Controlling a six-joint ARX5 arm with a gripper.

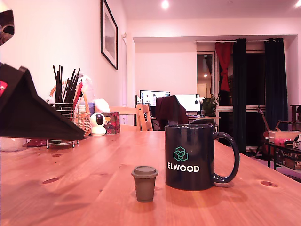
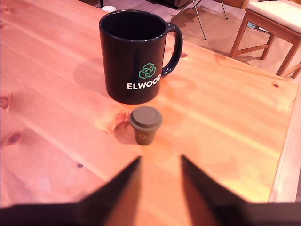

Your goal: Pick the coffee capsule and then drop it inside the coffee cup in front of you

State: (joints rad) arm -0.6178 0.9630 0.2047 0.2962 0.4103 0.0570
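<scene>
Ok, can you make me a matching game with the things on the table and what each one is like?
Things:
1. small tan-brown coffee capsule
2. glossy black ceramic coffee cup
3. robot's black hand
4. wire holder of dark sticks

Descriptions:
A. open, holding nothing
B. says ELWOOD in white
C. upright, wide rim on top
D. far back on the wooden table

Pairs: 1-C, 2-B, 3-A, 4-D

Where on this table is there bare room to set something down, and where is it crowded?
Bare wood lies in front of the capsule and mug, and between them and the wire rack on the exterior view's left. It is crowded by that rack, basket and small white camera. Capsule and mug stand close together.
</scene>
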